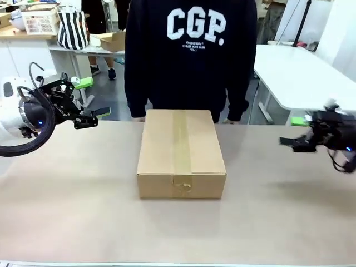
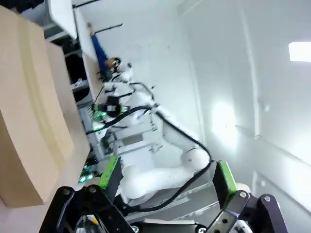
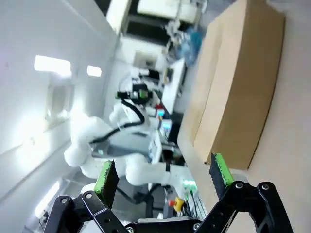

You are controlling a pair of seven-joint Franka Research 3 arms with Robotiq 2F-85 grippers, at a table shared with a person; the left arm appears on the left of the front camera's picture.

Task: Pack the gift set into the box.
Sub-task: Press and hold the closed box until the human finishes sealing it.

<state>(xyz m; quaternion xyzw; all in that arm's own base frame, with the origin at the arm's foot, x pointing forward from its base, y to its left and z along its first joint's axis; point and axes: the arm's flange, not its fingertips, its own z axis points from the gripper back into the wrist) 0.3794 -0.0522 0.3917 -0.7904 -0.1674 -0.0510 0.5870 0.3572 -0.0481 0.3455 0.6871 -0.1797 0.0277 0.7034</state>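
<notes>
The box (image 1: 181, 153) is shown at mid-table, flaps taped shut, well apart from the left gripper (image 1: 94, 97) and right gripper (image 1: 295, 133), both spread and empty; with no flap open, packing is judged liable to stall.

Tan-topped table (image 1: 83, 211) — the box (image 1: 181, 153), closed and taped, rests mid-table.

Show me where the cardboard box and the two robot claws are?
the box (image 1: 181, 143): front view, its taped top.
left claw (image 1: 92, 103): front view, between its fingertips.
right claw (image 1: 295, 131): front view, between its fingertips.
</notes>
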